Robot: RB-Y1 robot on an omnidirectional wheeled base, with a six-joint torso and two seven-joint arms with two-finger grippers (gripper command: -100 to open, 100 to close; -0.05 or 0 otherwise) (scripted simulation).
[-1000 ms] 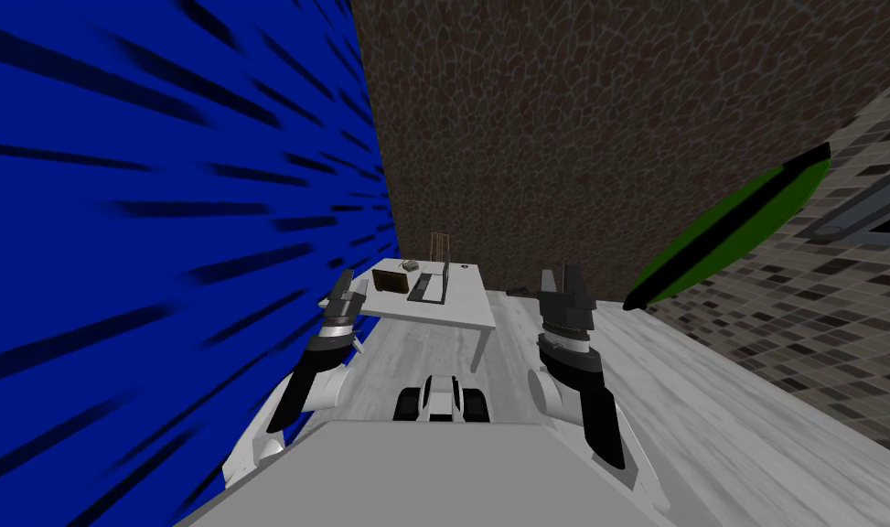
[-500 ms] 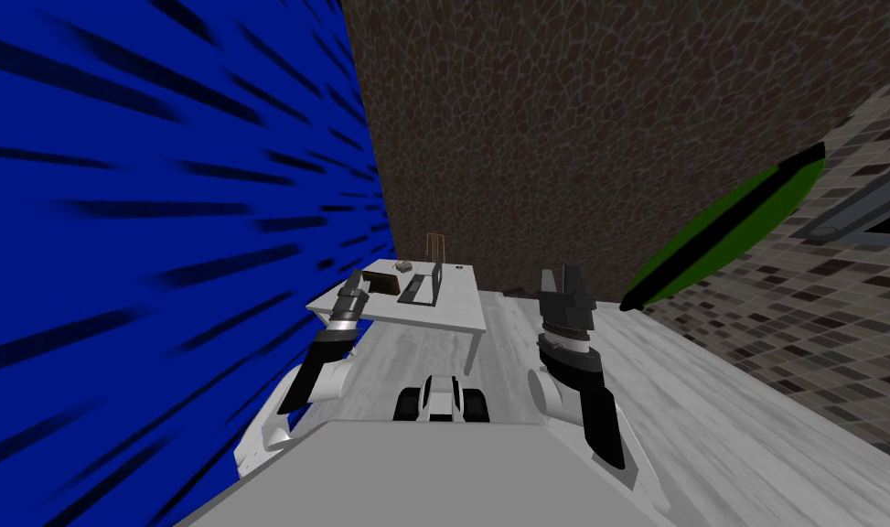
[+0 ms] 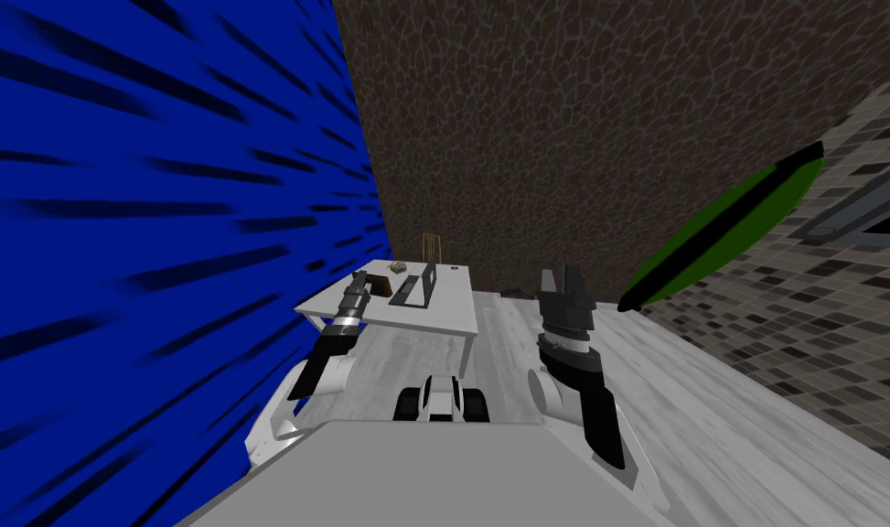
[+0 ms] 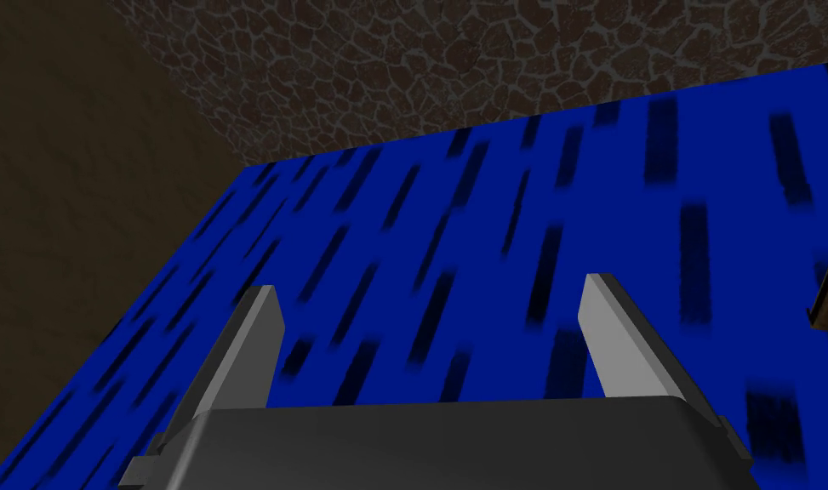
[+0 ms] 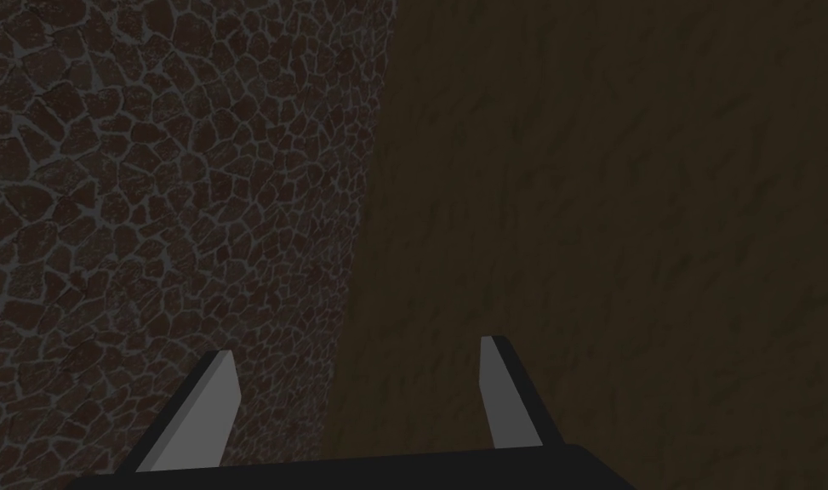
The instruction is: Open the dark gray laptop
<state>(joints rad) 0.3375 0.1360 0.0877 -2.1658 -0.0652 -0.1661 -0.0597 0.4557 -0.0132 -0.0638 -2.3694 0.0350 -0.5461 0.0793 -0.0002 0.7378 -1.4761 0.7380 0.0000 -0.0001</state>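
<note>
Both left jaws and right jaws stand wide, empty. The dark laptop (image 3: 406,291) sits on the white desk (image 3: 443,316), just past the left jaws; a low reach risks striking the desk edge or shoving the laptop.

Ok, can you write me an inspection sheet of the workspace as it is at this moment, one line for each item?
Surface: white table ahead, standing on a light grey floor.
Job's things: dark gray laptop on the table; its lid seems to stand up from the base, but it is too small to be sure.
Clutter: brown box beside the laptop; small object behind the box.
Grippers: left gripper open, reaching toward the table's left side; right gripper open, raised off to the table's right.
Cables: nothing seen.
Surroundings: blue streaked wall on the left; brown stone wall ahead; tiled wall on the right; green and black oval near it.
</note>
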